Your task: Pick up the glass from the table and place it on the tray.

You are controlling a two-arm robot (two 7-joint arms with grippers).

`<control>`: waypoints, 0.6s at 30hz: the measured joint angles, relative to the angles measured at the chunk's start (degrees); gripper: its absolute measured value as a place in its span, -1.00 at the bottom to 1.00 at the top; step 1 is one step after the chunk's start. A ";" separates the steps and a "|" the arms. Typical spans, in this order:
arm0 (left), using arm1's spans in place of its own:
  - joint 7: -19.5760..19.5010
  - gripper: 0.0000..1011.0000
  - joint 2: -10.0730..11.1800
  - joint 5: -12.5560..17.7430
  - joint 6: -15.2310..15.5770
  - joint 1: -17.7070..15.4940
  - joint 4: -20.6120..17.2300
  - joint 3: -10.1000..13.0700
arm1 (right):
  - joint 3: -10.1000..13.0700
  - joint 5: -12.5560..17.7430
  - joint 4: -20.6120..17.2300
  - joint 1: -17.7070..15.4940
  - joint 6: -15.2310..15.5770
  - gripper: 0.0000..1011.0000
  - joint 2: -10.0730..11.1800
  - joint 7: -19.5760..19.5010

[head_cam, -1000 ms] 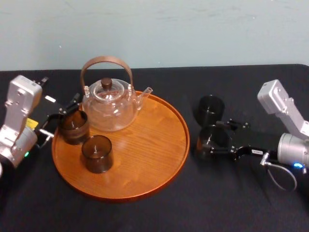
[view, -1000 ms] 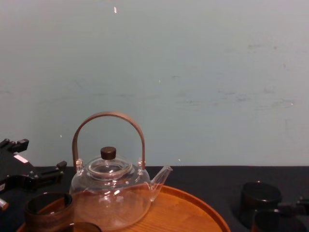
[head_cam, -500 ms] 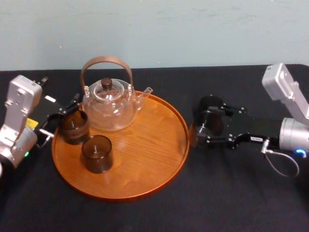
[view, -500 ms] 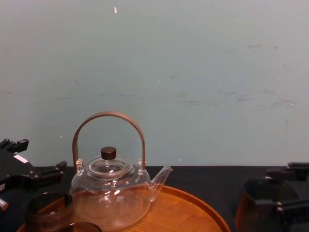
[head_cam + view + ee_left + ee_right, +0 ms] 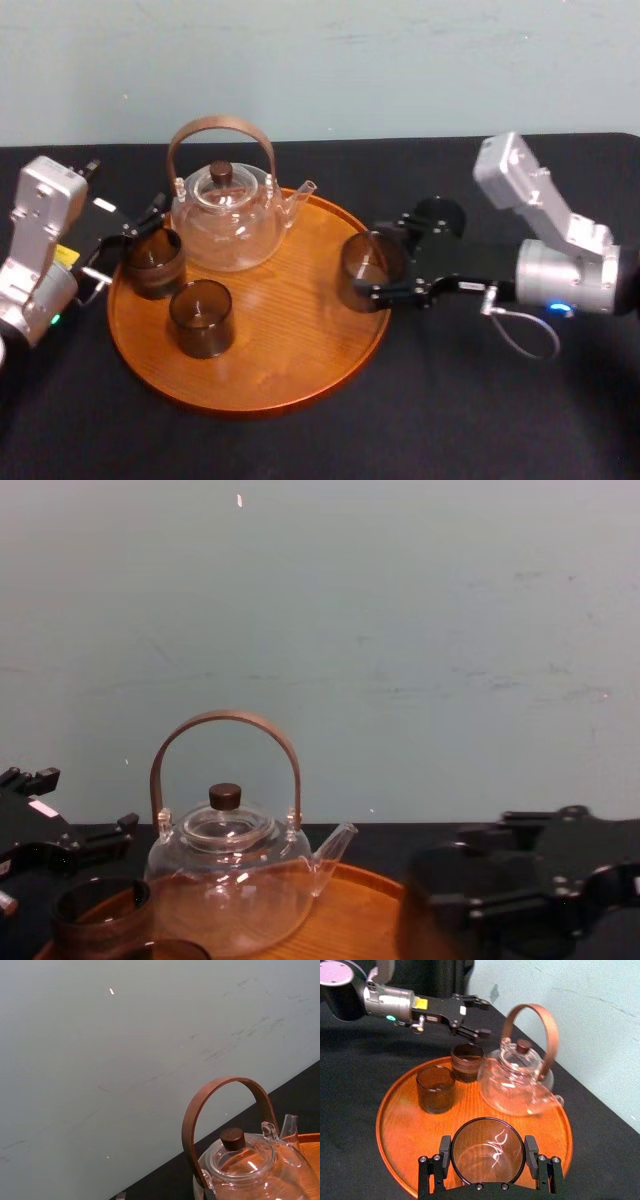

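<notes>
Over the right rim of the tray (image 5: 290,335), the right tool (image 5: 487,1147) grips the glass (image 5: 362,268), jaws closed on its sides. One second earlier both were at the surface (image 5: 450,420), right of the tray. A second dark glass (image 5: 440,215) stays on the surface behind. At the tray's left rim, the left tool (image 5: 486,1018) is unchanged, jaws apart near another glass (image 5: 152,262).
</notes>
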 joint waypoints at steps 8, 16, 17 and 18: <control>0.00 0.98 0.00 0.00 0.00 0.00 0.00 0.00 | -3.39 -1.46 1.93 2.16 -1.22 0.78 -3.34 0.83; 0.00 0.98 0.00 0.00 0.00 0.00 0.00 0.00 | -5.44 -2.15 4.38 3.15 -1.85 0.78 -5.60 1.17; 0.00 0.98 0.00 0.00 0.00 0.00 0.00 0.00 | -5.60 -2.15 4.61 3.19 -1.88 0.78 -5.78 1.22; 0.00 0.98 0.00 0.00 0.00 0.00 0.00 0.00 | -5.91 -2.17 5.10 3.25 -1.94 0.78 -6.13 1.30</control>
